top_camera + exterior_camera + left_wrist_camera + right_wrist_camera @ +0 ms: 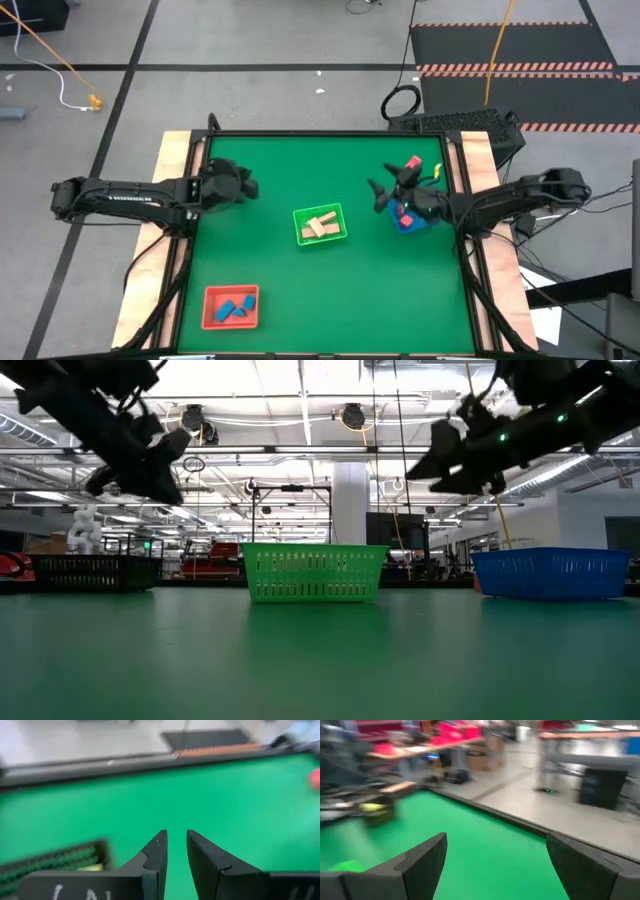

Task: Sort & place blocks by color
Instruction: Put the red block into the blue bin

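In the high view the green tray (pixel 321 224) sits near the middle of the frame with cream blocks (pixel 319 227) lying in it, the red tray (pixel 231 306) at the lower left holds blue blocks (pixel 235 307), and the blue tray (pixel 410 221) at the right is mostly covered by the right arm. A small red block (pixel 412 162) lies on the mat (pixel 300 170) just above that arm, outside any tray. The left gripper (pixel 252 187) hangs above bare mat at the left of centre, close by a black tray that the arm hides in the high view; its wrist view shows the fingers (pixel 159 851) drawn almost together with nothing between them. The right gripper (pixel 377 192) is raised over the mat beside the blue tray, its fingers (pixel 427 860) spread wide and empty. Judging by this, a placement looks finished and a fresh pick is coming up. The loose red block seems the likely target; the next move would call for bringing a spread gripper down over it, squared to its sides.
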